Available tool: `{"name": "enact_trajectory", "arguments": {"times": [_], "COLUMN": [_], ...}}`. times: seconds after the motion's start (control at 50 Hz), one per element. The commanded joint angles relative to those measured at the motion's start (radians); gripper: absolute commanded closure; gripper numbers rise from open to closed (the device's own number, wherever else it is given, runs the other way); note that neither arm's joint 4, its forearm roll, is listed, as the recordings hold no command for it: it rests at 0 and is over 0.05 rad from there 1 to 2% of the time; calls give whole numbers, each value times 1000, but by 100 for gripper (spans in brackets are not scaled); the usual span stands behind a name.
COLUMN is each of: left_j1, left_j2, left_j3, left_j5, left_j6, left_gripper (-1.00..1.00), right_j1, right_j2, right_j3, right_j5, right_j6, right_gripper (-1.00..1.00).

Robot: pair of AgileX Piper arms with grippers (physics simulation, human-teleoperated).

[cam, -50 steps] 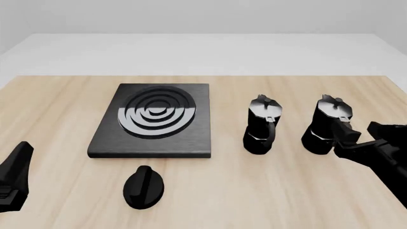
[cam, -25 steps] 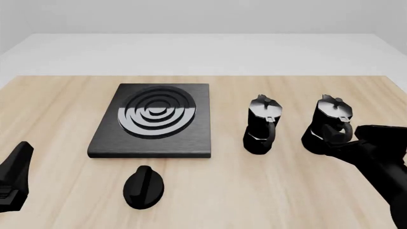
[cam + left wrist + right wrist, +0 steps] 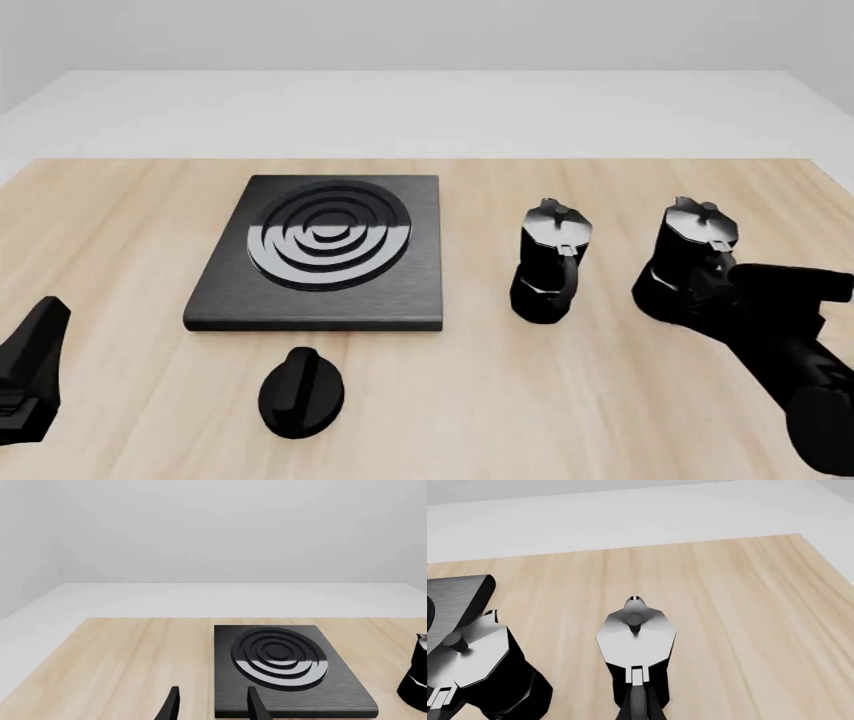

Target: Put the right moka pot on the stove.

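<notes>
The right moka pot (image 3: 685, 252) stands on the table at the right, black and faceted with a shiny lid; it also shows in the right wrist view (image 3: 636, 639). My right gripper (image 3: 711, 287) is at its looped handle (image 3: 636, 700), and its fingers are drawn in around the handle. The pot is upright on the wood. The stove (image 3: 322, 250) is a black slab with ring burner, left of both pots; it also shows in the left wrist view (image 3: 283, 667). My left gripper (image 3: 212, 707) is open and empty at the near left (image 3: 30, 372).
The lookalike left moka pot (image 3: 549, 262) stands between the stove and the right pot, close beside it (image 3: 477, 670). A black round dial knob (image 3: 302, 392) lies in front of the stove. The table's right edge is near the right pot.
My right gripper has moved forward onto the right pot's handle and its fingers have drawn together. The pots, stove and left arm have not moved.
</notes>
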Motion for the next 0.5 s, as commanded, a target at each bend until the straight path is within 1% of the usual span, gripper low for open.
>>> {"name": "enact_trajectory", "arguments": {"times": [0.02,0.04,0.14,0.2,0.22,0.24,0.26,0.36,0.38,0.4,0.42,0.5], "left_j1": [0,0,0,0,0,0,0,0,0,0,0,0], "left_j2": [0,0,0,0,0,0,0,0,0,0,0,0], "left_j3": [0,0,0,0,0,0,0,0,0,0,0,0], "left_j5": [0,0,0,0,0,0,0,0,0,0,0,0], "left_j6": [0,0,0,0,0,0,0,0,0,0,0,0], "left_gripper": [-100,-100,-100,-100,-100,-100,-100,-100,-100,-100,-100,-100], "right_j1": [6,10,12,20,20,34,39,48,48,53,53,62], "right_j2": [73,24,-97,-203,-204,-382,-423,-539,-539,-572,-572,-667], "right_j3": [-14,-8,12,18,18,15,11,0,0,-4,-4,-22], "right_j5": [-28,7,82,161,163,301,339,437,437,466,466,555], "right_j6": [10,4,-6,-10,-10,-21,-23,-32,-32,-35,-35,-43], "right_gripper": [100,100,100,100,100,100,100,100,100,100,100,100]}}
